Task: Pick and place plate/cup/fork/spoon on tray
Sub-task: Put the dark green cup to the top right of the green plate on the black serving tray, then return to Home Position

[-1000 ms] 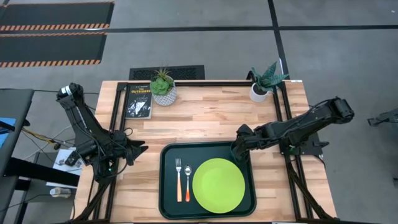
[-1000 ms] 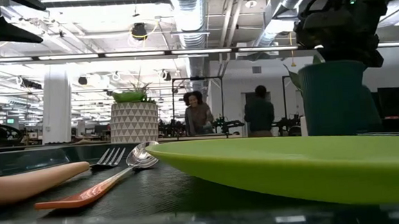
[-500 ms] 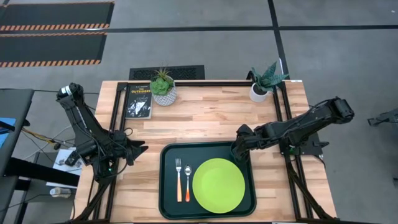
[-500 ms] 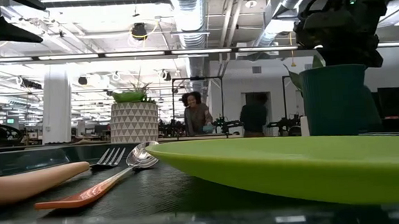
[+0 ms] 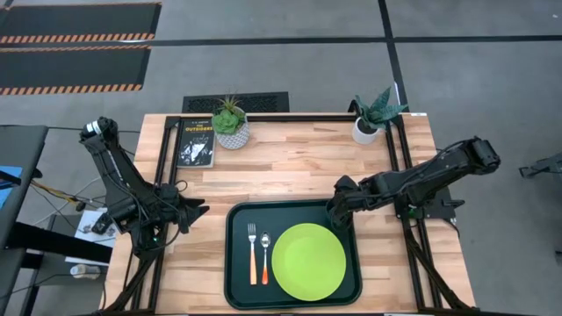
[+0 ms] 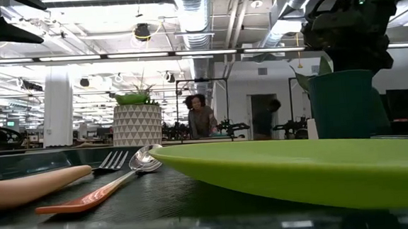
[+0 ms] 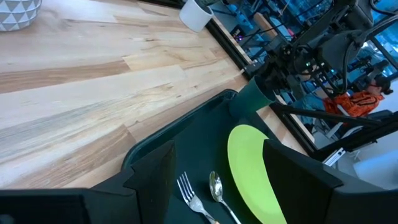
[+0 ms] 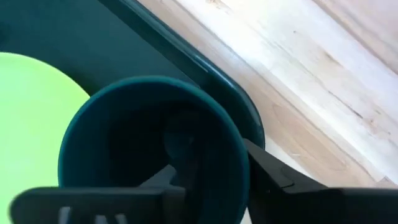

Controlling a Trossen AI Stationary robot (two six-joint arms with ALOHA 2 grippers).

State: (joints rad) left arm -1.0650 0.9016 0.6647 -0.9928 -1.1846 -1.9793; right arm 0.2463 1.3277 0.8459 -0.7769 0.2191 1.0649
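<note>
The dark tray [image 5: 232, 263] lies at the table's near middle. On it lie the lime-green plate [image 5: 308, 262], the fork [image 5: 252, 253] and the spoon [image 5: 265, 253], side by side left of the plate. My right gripper [image 5: 337, 213] is opening on the teal cup [image 6: 342, 104] over the tray's far right corner; the cup also shows in the left wrist view [image 7: 250, 102]. The plate hides the cup's base in the low view. My left gripper [image 5: 200, 211] is open and empty at the table's left edge, left of the tray. My right gripper is letting go of the cup's wall at the rim [image 8: 241, 163], one finger [image 8: 181, 163] inside the cup and one [image 8: 273, 177] outside. The fingers come from above and from the table's right. The cup stands about upright; whether its base touches the tray I cannot tell.
Two white pots with plants stand at the far edge, one left [image 5: 231, 130] and one right [image 5: 367, 127]. A small black book [image 5: 196, 143] lies at the far left. People [image 6: 201, 118] show in the room beyond the table.
My right gripper has begun to open on the cup over the tray's far right corner; the cup stays upright.
</note>
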